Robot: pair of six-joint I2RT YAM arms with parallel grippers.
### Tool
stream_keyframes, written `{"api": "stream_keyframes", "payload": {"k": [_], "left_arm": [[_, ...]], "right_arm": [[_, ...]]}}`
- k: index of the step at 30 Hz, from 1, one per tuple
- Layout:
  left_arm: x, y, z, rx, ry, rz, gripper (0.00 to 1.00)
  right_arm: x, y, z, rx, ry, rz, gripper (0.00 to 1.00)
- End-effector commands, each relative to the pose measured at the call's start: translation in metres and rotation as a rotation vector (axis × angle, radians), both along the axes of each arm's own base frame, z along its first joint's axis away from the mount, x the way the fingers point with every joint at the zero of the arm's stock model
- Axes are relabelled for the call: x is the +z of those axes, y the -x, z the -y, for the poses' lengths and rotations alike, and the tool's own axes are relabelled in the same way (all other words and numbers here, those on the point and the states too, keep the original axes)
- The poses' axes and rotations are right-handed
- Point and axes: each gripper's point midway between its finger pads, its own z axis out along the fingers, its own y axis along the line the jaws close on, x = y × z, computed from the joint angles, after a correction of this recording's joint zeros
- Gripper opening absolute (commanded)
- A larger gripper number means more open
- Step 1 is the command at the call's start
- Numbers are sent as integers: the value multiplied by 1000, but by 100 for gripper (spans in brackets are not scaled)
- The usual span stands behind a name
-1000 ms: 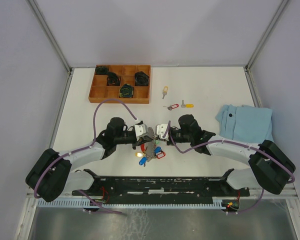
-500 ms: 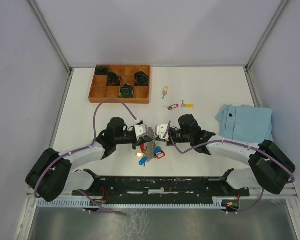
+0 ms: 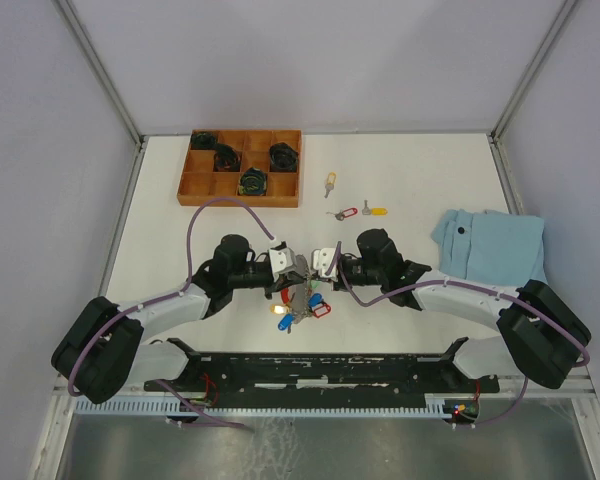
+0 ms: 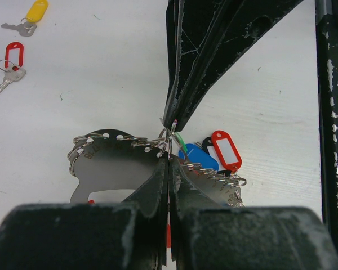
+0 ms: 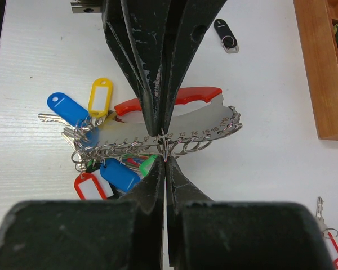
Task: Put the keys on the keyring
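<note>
Top view only: all three loose keys point(image 3: 342, 214) lie together beyond the arms. A blue cloth point(image 3: 490, 245) sits at the right, and the whole wooden tray point(image 3: 240, 168) is at the far left.
Right wrist only: a small black fob point(image 5: 226, 35) lies on the table point(image 5: 270, 140) past the bunch, and the red strap point(image 5: 183, 95) curves along the plate's far edge.
Left wrist only: the plate's other face shows, with two of the loose keys at the upper left.
Keyring place: the keyring point(image 3: 300, 298) sits between the two arms on the near half of the table, well apart from the loose keys.
Keyring look: a grey metal plate point(image 5: 205, 121) with a row of small rings along its edge and coloured tags bunched below.
Left gripper point(image 4: 168, 169): jaws pressed together, nipping a small ring at the plate's edge.
Right gripper point(image 5: 165, 163): jaws likewise closed on that row of rings, tip to tip with the left.
Loose keys count: three, two with yellow tags and one with a red tag.
Tags on the bunch, right wrist view: two blue, one yellow, one red, and a sliver of green.
Tray contents: four dark round items.
</note>
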Motion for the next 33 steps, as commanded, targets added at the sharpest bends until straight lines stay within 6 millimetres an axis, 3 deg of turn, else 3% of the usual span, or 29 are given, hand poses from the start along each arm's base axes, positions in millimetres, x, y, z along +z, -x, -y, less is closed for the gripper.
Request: {"api": "stream_keyframes", "payload": {"k": [1,33], "left_arm": [[20,-3,8,-33,57,81,3],[24,3,11,-69,79,82,3]], "right_arm": [[14,-5,-3,-9,-40,23,0],[15,0,-13,40,-68,-5,1]]}}
